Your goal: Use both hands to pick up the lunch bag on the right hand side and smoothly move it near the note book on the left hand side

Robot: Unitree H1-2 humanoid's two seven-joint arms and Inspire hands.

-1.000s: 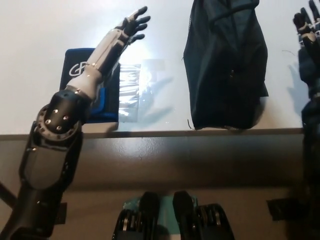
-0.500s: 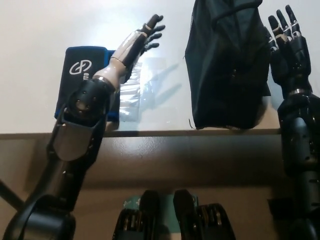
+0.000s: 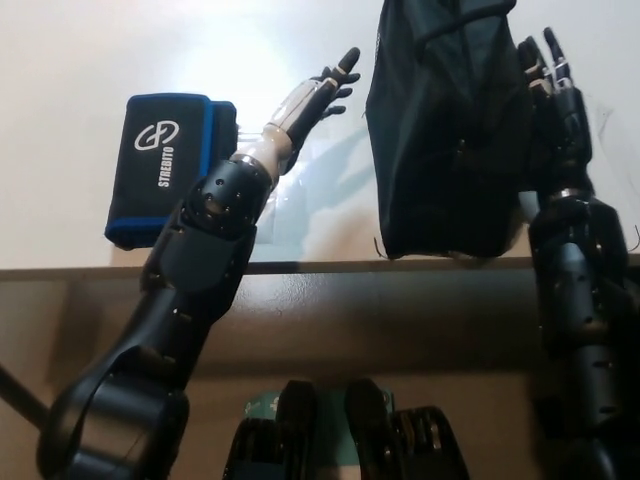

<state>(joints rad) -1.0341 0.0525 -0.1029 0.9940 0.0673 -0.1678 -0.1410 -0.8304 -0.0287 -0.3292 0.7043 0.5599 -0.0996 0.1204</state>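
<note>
Black lunch bag (image 3: 450,130) sits near the counter's (image 3: 80,60) front edge; your right robot hand (image 3: 555,95) touches it, your left robot hand (image 3: 330,85) doesn't; both spread, empty; squeeze unevenly and it slumps or falls.

Dark lunch bag (image 3: 450,130) between open left hand (image 3: 325,90) and right hand (image 3: 552,95), notebook (image 3: 165,165) at left.

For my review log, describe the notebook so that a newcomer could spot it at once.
On the white table, look to the left half, near the front edge. The notebook lies flat there, left of the left hand and well apart from the dark lunch bag. It alone is black with a blue border and a white logo.
</note>
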